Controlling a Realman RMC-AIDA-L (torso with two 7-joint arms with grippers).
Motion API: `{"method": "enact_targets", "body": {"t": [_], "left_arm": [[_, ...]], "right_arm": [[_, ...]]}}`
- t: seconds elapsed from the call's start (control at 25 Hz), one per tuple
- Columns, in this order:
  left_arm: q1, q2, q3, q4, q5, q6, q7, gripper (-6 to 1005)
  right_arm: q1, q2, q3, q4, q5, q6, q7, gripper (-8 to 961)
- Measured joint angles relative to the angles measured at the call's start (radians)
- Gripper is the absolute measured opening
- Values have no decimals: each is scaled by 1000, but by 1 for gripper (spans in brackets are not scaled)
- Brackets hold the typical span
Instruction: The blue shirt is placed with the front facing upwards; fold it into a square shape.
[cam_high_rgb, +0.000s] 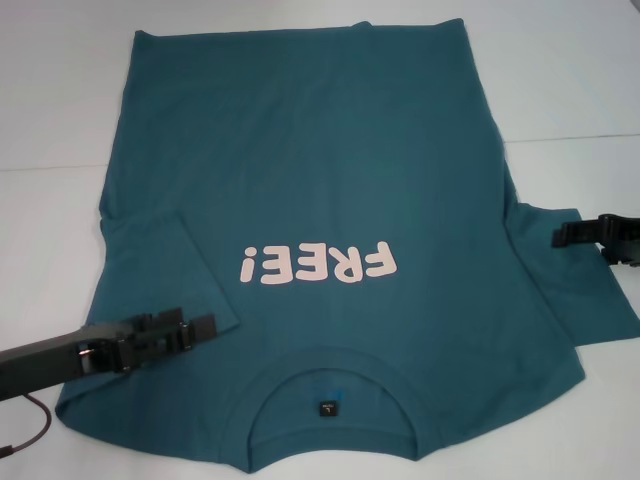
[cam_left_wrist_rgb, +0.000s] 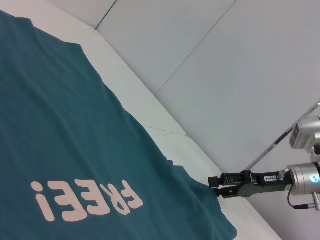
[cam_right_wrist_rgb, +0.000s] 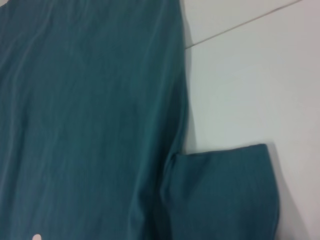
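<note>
Head view: we log the blue shirt (cam_high_rgb: 340, 200) flat on the surface (cam_high_rgb: 60, 90), lettering up. Left sleeve lies folded inward beneath the left end effector (cam_high_rgb: 205, 328) (finger state: open). Right end effector (cam_high_rgb: 560, 235), fingers open, meets the right sleeve; next, we judge, fold it inward.

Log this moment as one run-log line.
blue shirt: flat, front up, left sleeve folded in, right sleeve out | left gripper: over folded sleeve | right gripper: at right sleeve | white table
</note>
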Motion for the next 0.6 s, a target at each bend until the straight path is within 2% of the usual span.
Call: {"method": "enact_targets", "body": {"t": [0.12,0.6], "left_arm": [[1,0,0,0,0,-5,0,861],[2,0,0,0,0,-8,0,860]], "right_arm": [[6,7,0,2,0,4,-2,860],[15,8,-14,21,0,16,-3,850]]}}
